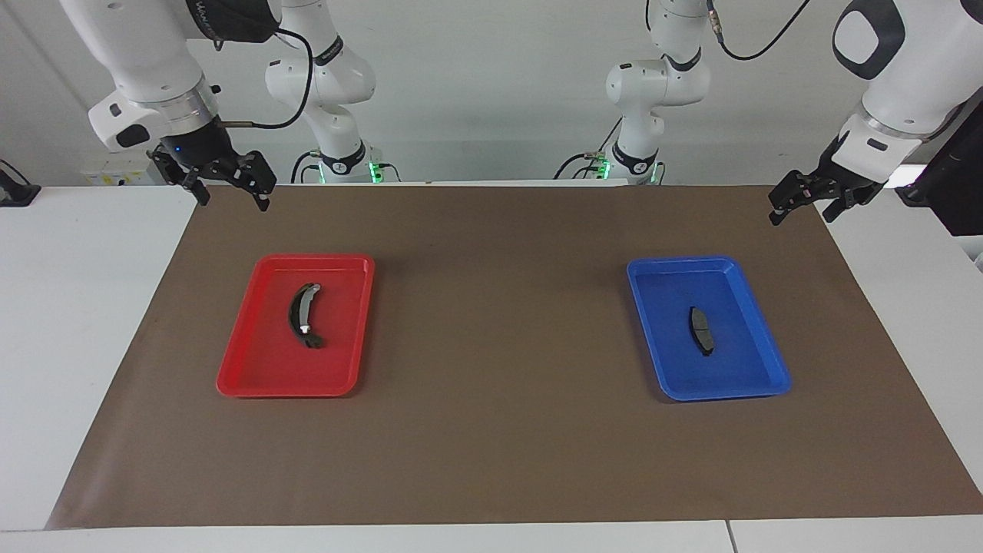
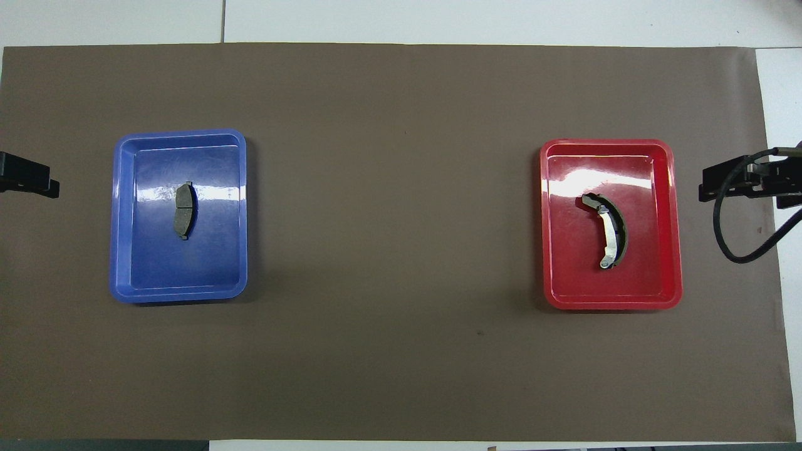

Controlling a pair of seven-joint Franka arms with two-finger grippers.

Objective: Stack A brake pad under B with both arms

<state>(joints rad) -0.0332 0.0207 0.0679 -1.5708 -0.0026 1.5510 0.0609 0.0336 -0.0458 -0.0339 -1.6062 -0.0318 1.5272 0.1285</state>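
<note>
The right gripper (image 1: 230, 184) hangs in the air over the middle of the brown mat's edge at the right arm's end of the table (image 1: 84, 307). Its two black fingers stand well apart, wide and holding nothing. The left gripper (image 1: 799, 203) hangs over the middle of the matching edge at the left arm's end; its fingers are spread too, with nothing between them. Both arms wait, raised clear of the trays.

In from the right gripper, toward the middle of the mat, lies the red tray (image 1: 246, 369). In it rests B (image 1: 303, 315), the long crescent piece with a pale silvery strip along its curve and a notched end pointing away from the robots. It lies flat near the tray's middle, touching no wall.

Well apart from it, toward the left arm's end of the table, sits the blue tray (image 1: 760, 361). The A brake pad (image 1: 700, 331), short, flat and dark grey, lies in its middle, lengthwise along the tray.

Between the trays the mat is bare brown. Two smaller white arms with green-lit bases (image 1: 345, 165) stand at the robots' edge. Dark lettering on the right arm's upper shell is too broken to read; no other label shows.
</note>
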